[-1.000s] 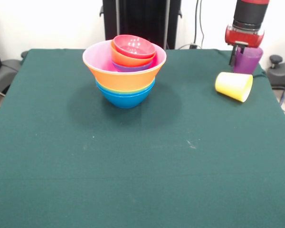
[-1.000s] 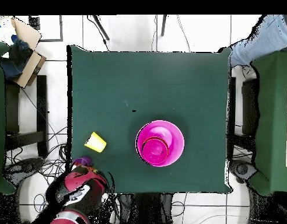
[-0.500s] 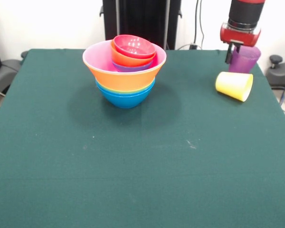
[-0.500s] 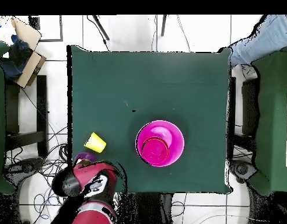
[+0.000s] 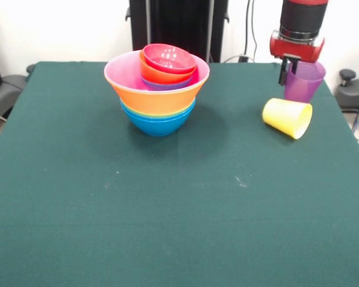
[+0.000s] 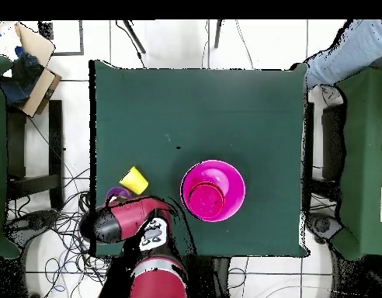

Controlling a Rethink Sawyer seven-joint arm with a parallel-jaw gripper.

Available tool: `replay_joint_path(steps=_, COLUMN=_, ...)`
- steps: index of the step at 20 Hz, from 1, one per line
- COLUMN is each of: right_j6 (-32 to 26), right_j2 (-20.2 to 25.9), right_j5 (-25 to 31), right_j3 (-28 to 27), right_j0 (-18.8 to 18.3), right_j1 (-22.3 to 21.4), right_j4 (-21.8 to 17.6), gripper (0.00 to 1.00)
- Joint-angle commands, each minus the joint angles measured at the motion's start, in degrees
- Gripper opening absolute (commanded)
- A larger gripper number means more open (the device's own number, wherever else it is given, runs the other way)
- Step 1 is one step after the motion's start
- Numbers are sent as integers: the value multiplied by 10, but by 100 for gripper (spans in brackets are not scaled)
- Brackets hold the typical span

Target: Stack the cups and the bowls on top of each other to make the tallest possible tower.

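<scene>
The tower [image 5: 157,84] stands at the table's far middle: blue bowls at the base, wide orange and pink ones above, small purple, orange-red and crimson bowls [image 5: 169,58] on top. From overhead the tower [image 6: 213,190] shows as pink. My gripper [image 5: 293,67] is at the far right, shut on the rim of the translucent purple cup [image 5: 303,82], which it holds upright just above the cloth. The yellow cup [image 5: 287,118] lies on its side just in front of it. Overhead, the purple cup [image 6: 115,193] peeks out beside my arm [image 6: 130,220], next to the yellow cup [image 6: 133,180].
The green table's right edge [image 5: 347,128] runs close to both cups. The black pedestal [image 5: 178,27] stands behind the tower. Overhead, a cardboard box [image 6: 31,54] lies off the table and a person's sleeve [image 6: 342,58] shows at a corner.
My gripper has moved the purple cup up and towards the tower. The yellow cup has shifted a little towards the table's middle. The tower has not moved.
</scene>
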Motion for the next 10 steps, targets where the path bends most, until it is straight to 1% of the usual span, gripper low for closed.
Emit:
replay_joint_path(steps=1, right_j6=-82, right_j2=83, right_j5=68, right_j3=-62, right_j0=-13, right_j1=-2, right_j4=-48, gripper=0)
replay_joint_path(steps=6, right_j6=-77, right_j2=91, right_j5=76, right_j3=-68, right_j0=-18, right_j1=-6, right_j4=-61, gripper=0)
replay_joint_path(steps=8, right_j6=-71, right_j2=90, right_j5=74, right_j3=-65, right_j0=-18, right_j1=-7, right_j4=-66, gripper=0)
replay_joint_path(steps=10, right_j6=-75, right_j2=96, right_j5=79, right_j3=-57, right_j0=-26, right_j1=-17, right_j4=-71, gripper=0)
